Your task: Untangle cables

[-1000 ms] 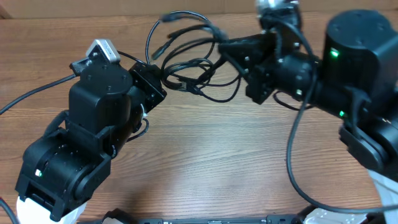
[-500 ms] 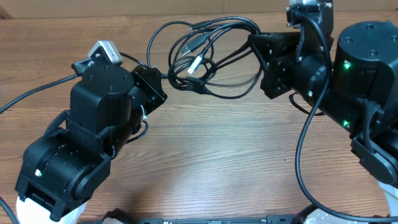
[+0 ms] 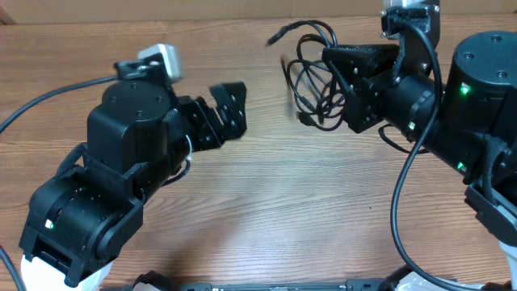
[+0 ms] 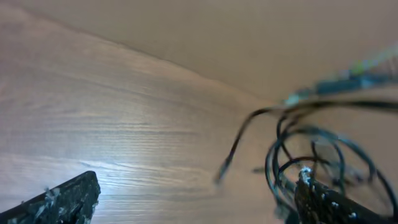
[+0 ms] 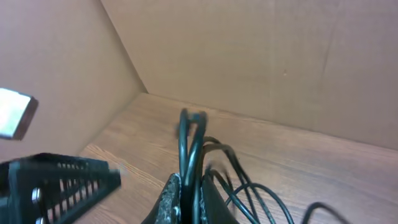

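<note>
Overhead, the cables (image 3: 311,77) are seen as 1 bunch of thin black loops over the far side of the worktop (image 3: 266,202), gathered at the tip of the right hand (image 3: 335,77). In the right wrist view that hand (image 5: 186,193) is pinched narrow on several strands at once, and the loops (image 5: 211,162) fan out ahead of it. Whether the bunch touches the wood or hangs clear cannot be told, as it is blurred. 1 plug end (image 3: 275,36) sticks out towards the left.

The left hand (image 3: 228,111) is spread wide and holds nothing. In the left wrist view its 2 fingers (image 4: 62,202) sit at opposite edges with bare wood between them, and the cables (image 4: 311,149) lie off to one side, apart from it.

The step in hand is judged to be a re-grip: the bunch is anchored by 1 hand while the other is free to choose a new strand. The knot is not yet undone.

The next move calls for the left hand to be brought across to the bunch and closed on 1 cord only, best the free plug end (image 4: 222,174). That cord can then be drawn away from the right hand, slowly, so that the loops are not pulled tighter.
</note>
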